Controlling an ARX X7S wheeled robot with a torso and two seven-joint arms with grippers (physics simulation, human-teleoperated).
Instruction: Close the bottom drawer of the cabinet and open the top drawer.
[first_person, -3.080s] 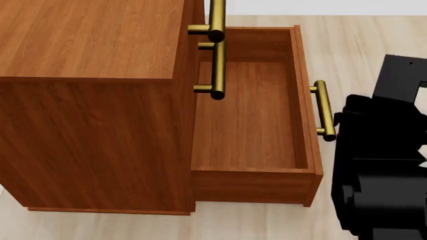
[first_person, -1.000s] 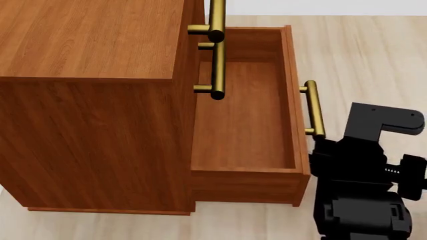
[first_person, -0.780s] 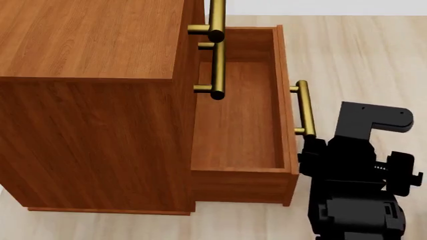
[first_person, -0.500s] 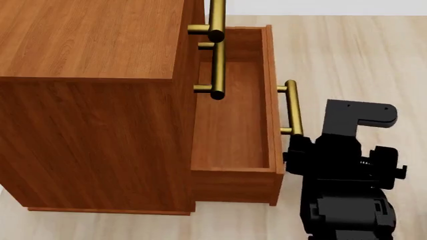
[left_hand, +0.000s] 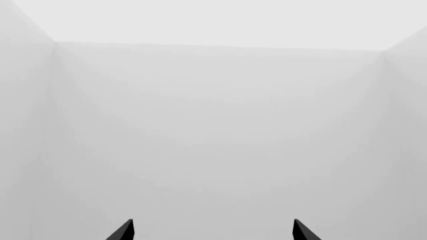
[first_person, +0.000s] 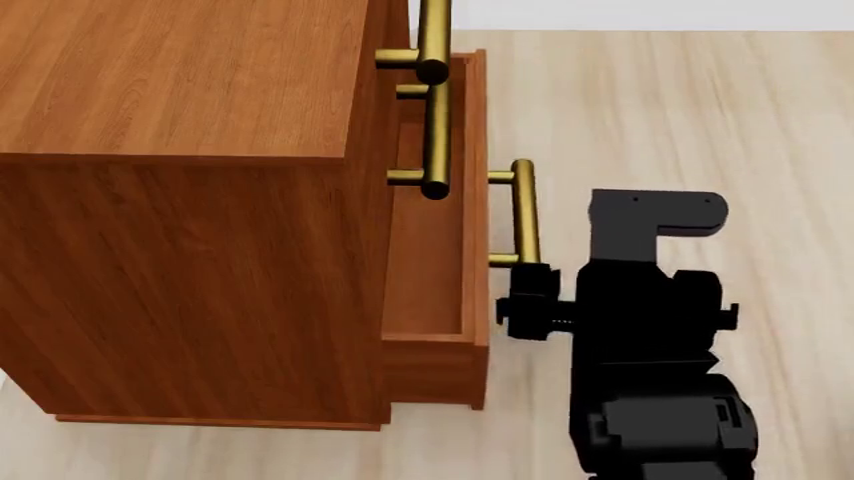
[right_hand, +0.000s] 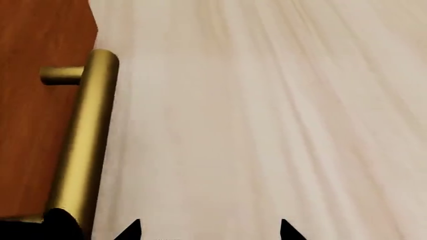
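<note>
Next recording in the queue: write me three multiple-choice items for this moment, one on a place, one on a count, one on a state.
1. Where is the right pincer?
A. on the cabinet top
B. beside the bottom drawer's brass handle
C. inside the drawer

2. How many brass handles show in the head view?
A. one
B. three
C. five

3. The bottom drawer is:
A. fully shut
B. removed
C. partly open

Answers:
1 B, black pincer sits at the handle's near end.
2 B, one per stacked drawer.
3 C, a strip of interior shows.
</note>
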